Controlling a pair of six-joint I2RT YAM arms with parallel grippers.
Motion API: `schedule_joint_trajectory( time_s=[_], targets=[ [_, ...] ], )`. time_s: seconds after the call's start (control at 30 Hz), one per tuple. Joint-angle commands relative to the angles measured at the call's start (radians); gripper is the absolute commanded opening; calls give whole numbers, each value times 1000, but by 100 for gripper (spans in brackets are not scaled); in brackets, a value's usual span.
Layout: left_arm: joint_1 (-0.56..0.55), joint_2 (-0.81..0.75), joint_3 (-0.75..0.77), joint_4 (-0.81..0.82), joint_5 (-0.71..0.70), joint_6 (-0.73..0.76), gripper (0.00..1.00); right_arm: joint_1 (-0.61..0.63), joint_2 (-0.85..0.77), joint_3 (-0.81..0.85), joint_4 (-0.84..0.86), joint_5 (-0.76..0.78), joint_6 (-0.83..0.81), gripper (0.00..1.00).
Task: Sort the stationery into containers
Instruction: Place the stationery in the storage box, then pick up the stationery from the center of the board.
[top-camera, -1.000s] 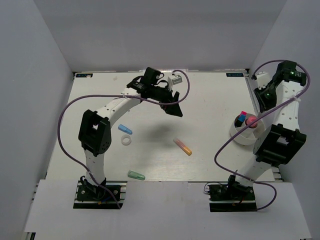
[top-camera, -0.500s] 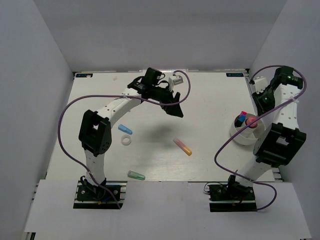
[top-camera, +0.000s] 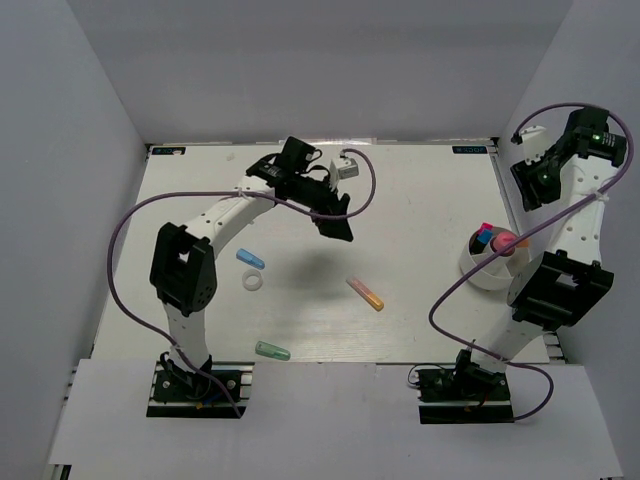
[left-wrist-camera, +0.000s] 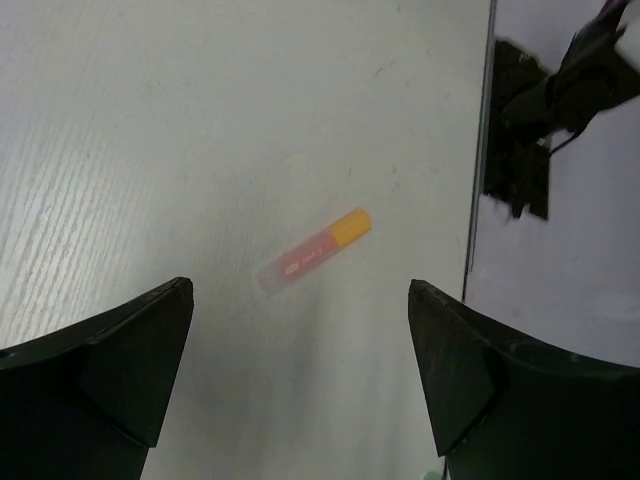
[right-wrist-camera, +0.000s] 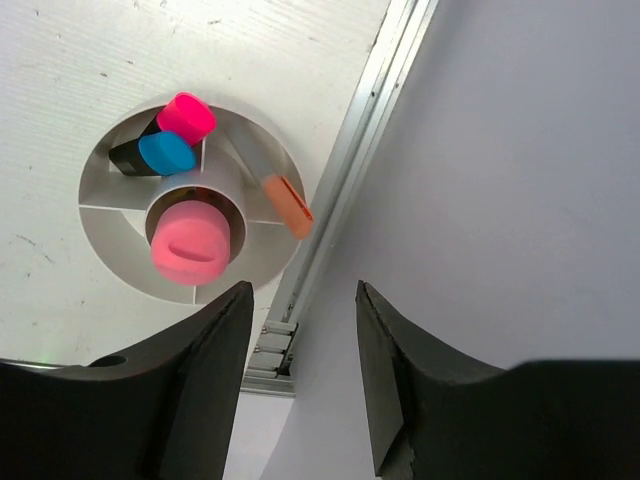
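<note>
A pink marker with an orange cap (top-camera: 365, 293) lies mid-table; it also shows in the left wrist view (left-wrist-camera: 313, 252). A blue marker (top-camera: 250, 259), a white ring (top-camera: 253, 282) and a green marker (top-camera: 271, 351) lie at the left. My left gripper (top-camera: 336, 217) (left-wrist-camera: 300, 295) hovers open and empty above the table, behind the pink marker. The white round cup (top-camera: 478, 274) (right-wrist-camera: 258, 262) holds a pink marker (right-wrist-camera: 187, 117), a blue one (right-wrist-camera: 167, 152), an orange one (right-wrist-camera: 288, 205) and a large pink cap (right-wrist-camera: 190, 243). My right gripper (top-camera: 530, 188) (right-wrist-camera: 303, 290) is open and empty, high above the cup's far right side.
Grey enclosure walls stand close on three sides. A metal rail (right-wrist-camera: 340, 190) runs along the table's right edge beside the cup. A small white camera (top-camera: 347, 166) sits on the left wrist.
My right arm has lifted and swung back to the right, away from the cup. My left gripper has shifted slightly left. The loose stationery has not moved.
</note>
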Motion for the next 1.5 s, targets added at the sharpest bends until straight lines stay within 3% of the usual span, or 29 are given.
schedule_joint_trajectory(
  time_s=[0.0,0.1,0.17,0.33,0.53,0.77,0.97,1.1,1.33,1.43,1.47],
  targets=[
    [0,-77,-3,-243,15,415,97,8,-21,60,-57,-25,7,52],
    [-40,-80,-90,-387,-119,756,92,20,-40,57,-57,-37,25,53],
    [-60,-91,-187,-387,-167,865,90,27,-44,45,-57,-58,39,53],
    [-164,-129,-347,-248,-305,944,91,47,-43,26,-57,-107,102,53],
    [-209,-88,-371,-110,-253,1074,91,58,-54,3,-57,-155,144,53],
    [-232,71,-238,-53,-259,1087,89,63,-77,-38,-57,-157,154,53],
    [-241,112,-229,33,-245,1095,87,64,-75,-44,-57,-161,164,53],
    [-261,154,-186,-33,-225,1127,82,66,-69,-43,-55,-170,174,53],
    [-284,151,-244,-66,-224,1134,64,86,-58,-30,-57,-218,202,53],
    [-293,165,-242,-103,-222,1121,51,96,-46,-32,-57,-250,217,53],
    [-303,167,-239,-105,-216,1107,43,96,-41,-30,-57,-259,222,53]
  ],
)
